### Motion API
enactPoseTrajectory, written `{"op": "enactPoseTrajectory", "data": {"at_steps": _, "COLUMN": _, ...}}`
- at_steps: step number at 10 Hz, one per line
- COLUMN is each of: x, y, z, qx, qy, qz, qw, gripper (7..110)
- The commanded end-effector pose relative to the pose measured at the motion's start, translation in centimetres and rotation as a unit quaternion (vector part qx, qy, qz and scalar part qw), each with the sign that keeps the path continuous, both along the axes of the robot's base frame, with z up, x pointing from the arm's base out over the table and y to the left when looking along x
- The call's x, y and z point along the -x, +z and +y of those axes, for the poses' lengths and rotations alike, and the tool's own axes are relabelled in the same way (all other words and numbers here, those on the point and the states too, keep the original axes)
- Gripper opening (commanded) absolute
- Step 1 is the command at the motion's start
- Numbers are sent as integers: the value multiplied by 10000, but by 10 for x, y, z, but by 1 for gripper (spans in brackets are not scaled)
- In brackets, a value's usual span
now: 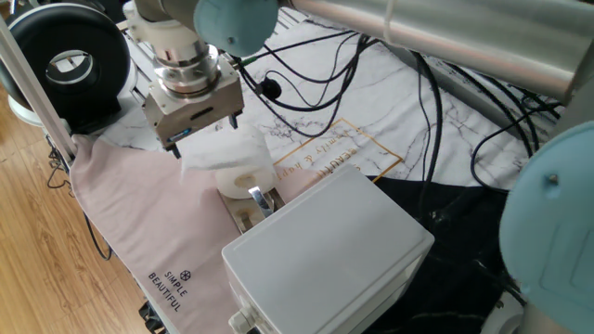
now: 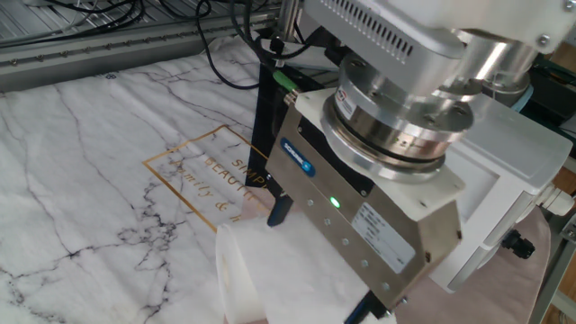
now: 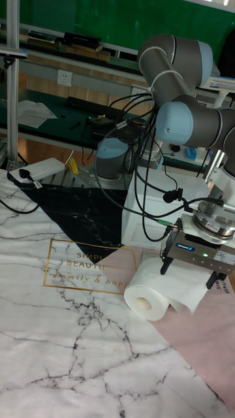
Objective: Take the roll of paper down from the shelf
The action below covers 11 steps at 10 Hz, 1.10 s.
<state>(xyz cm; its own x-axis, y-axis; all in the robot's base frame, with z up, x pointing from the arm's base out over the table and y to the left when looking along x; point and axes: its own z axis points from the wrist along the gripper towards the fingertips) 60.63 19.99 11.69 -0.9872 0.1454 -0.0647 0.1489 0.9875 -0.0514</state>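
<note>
one fixed view: the gripper point(image 1: 200, 137) is open by the roll point(image 1: 232, 160) just above the shelf point(image 1: 257, 205). the other fixed view: jaws are beside the roll point(image 2: 279, 270), not clenched on it. tall fixed view: the roll point(image 3: 163, 288) is resting over the pink cloth point(image 3: 205, 339) beside the box point(image 3: 151, 210).

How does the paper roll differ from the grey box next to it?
The roll is a white, soft-looking cylinder with a hollow core; the box is pale grey, flat-sided and far bigger. The roll lies on its side outside the jaws of the gripper; the box sits untouched. Both are pale.
</note>
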Motion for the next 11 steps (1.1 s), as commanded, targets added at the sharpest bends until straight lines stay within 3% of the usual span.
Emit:
{"op": "enactPoseTrajectory", "data": {"at_steps": 1, "x": -6, "y": 5, "z": 40, "qx": -672, "qy": -341, "qz": -46, "qw": 9971, "gripper": 66}}
{"op": "enactPoseTrajectory", "data": {"at_steps": 2, "x": -7, "y": 7, "z": 43, "qx": -671, "qy": -311, "qz": -61, "qw": 9972, "gripper": 66}}
{"op": "enactPoseTrajectory", "data": {"at_steps": 4, "x": -4, "y": 11, "z": 43, "qx": -377, "qy": -337, "qz": 67, "qw": 9987, "gripper": 66}}
{"op": "enactPoseTrajectory", "data": {"at_steps": 6, "x": 6, "y": 15, "z": 58, "qx": -475, "qy": -547, "qz": 257, "qw": 9970, "gripper": 66}}
{"op": "enactPoseTrajectory", "data": {"at_steps": 7, "x": 6, "y": 17, "z": 62, "qx": -499, "qy": -554, "qz": 251, "qw": 9969, "gripper": 44}}
{"op": "enactPoseTrajectory", "data": {"at_steps": 10, "x": 7, "y": 18, "z": 76, "qx": -678, "qy": -680, "qz": 260, "qw": 9950, "gripper": 44}}
{"op": "enactPoseTrajectory", "data": {"at_steps": 11, "x": 16, "y": 25, "z": 96, "qx": -1043, "qy": -879, "qz": 429, "qw": 9897, "gripper": 44}}
